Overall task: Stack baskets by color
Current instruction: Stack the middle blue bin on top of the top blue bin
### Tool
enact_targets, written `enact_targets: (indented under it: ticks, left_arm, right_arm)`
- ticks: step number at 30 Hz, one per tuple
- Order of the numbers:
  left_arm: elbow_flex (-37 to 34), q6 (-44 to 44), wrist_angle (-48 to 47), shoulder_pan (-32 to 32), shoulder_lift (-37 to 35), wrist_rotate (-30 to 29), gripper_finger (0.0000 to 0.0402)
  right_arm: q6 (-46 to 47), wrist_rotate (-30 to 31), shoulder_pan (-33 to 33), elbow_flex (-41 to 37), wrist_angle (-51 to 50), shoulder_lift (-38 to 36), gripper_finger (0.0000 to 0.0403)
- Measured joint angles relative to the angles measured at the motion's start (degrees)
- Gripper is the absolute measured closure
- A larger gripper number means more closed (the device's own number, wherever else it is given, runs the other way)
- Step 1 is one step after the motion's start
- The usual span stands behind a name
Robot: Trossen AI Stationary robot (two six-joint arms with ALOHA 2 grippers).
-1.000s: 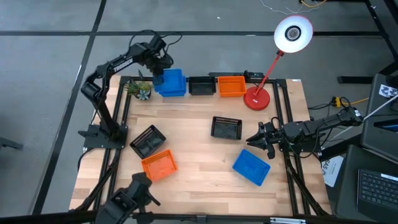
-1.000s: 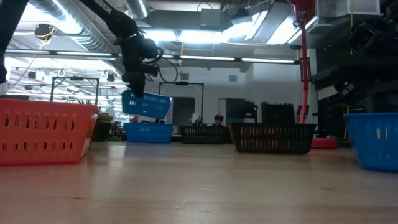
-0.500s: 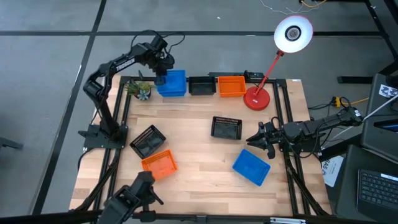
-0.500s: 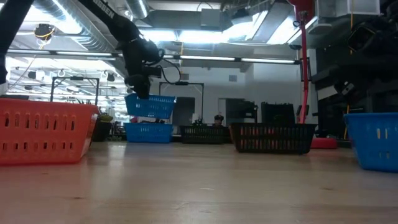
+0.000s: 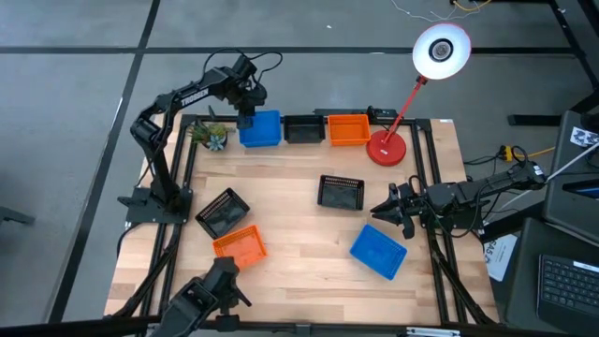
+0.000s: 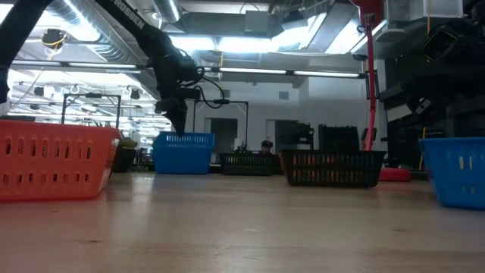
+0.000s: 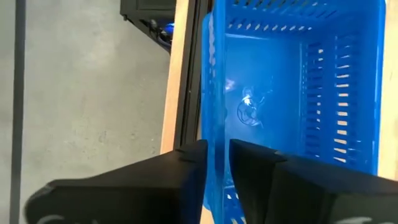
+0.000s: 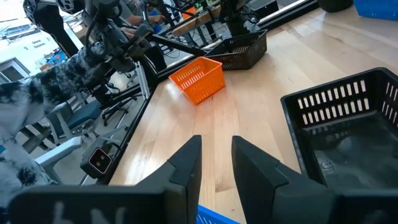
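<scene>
A blue basket stands level at the left end of the back row, nested in a second blue one. My left gripper points down over its left wall, one finger outside and one inside, open. At the table's right side my right gripper hovers open and empty, between a black basket and a loose blue basket.
The back row also holds a black basket and an orange basket, with a red lamp to their right. A small plant stands left of the blue stack. Another black basket and an orange one lie near the left edge.
My left gripper has gone down and slightly to the right with the blue basket. The basket hung tilted above the other blue one, levelled out, and now sits nested in it on the table.
</scene>
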Motion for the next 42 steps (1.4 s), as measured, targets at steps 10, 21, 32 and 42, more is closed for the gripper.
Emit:
enact_targets:
  ticks: [10, 21, 32, 42]
  left_arm:
    - [0.0, -4.0, 1.0, -1.1, -1.9, -2.2, 0.0327]
    - [0.0, -8.0, 2.3, -3.4, -5.5, -5.7, 0.0327]
    - [-0.2, -13.1, 4.1, -12.6, -4.6, -29.9, 0.0356]
    - [-7.3, -10.1, 18.4, -14.8, -4.6, -34.0, 0.0357]
  right_arm:
    - [-0.1, 0.0, 0.0, 0.0, 0.0, 0.0, 0.0315]
    - [-0.3, 0.0, 0.0, 0.0, -0.1, 0.0, 0.0315]
    - [-0.5, 0.0, 0.0, 0.0, -0.9, 0.0, 0.0315]
    - [-0.6, 0.0, 0.0, 0.0, -1.1, 0.0, 0.0315]
